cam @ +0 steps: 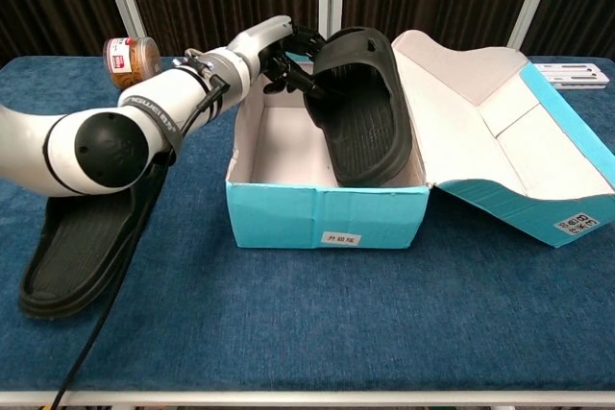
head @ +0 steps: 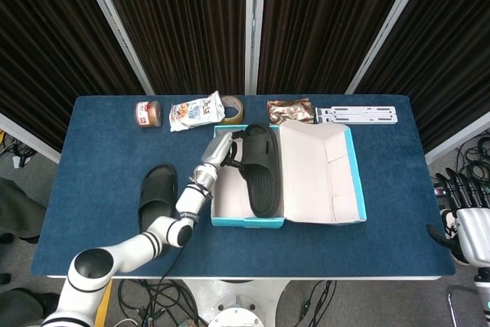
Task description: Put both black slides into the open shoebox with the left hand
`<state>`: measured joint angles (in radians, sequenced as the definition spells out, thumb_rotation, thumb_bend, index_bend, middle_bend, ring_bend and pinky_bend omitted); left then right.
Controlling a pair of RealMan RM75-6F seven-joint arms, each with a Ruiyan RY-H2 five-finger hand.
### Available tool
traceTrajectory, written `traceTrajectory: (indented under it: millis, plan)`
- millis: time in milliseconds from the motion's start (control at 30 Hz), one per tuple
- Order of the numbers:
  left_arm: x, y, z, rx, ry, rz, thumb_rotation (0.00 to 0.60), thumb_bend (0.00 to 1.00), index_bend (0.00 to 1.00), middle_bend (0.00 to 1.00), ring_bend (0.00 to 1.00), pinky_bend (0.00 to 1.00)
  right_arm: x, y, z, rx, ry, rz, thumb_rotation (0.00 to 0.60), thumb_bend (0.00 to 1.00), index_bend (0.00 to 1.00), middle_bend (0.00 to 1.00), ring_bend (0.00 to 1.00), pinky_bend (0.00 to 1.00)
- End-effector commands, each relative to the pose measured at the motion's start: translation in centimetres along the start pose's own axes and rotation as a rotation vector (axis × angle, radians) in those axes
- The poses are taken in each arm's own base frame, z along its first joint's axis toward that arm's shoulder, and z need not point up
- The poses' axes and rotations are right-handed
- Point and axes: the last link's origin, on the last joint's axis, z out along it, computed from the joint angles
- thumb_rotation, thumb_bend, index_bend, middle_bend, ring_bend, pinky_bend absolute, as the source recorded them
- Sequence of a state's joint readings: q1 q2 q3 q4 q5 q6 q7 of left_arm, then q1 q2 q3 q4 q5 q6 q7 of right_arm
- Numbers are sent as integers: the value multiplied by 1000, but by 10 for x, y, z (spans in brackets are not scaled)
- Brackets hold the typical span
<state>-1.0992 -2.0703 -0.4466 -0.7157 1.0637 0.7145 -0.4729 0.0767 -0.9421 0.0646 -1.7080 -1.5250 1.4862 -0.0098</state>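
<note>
The left hand gripped one black slide by its far end, holding it tilted inside the open shoebox against the right wall. The second slide lay on the table left of the box. The right hand hung beyond the table's right edge, fingers apart, holding nothing.
</note>
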Motion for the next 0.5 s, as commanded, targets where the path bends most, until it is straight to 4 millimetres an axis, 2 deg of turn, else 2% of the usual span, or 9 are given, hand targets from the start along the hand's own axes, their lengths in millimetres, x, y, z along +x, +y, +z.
traceTrajectory:
  millis: [33,500]
  plan:
    - [-7,0,2,19,-15,-26,600,0,475,500,749,910,0,-1,0,1,-2,-1,600,108,0,0,0,0]
    - [-25,-9,3,77,-41,-35,600,0,457,491,749,852,2,-1,-1,-3,-4,1,600,108,0,0,0,0]
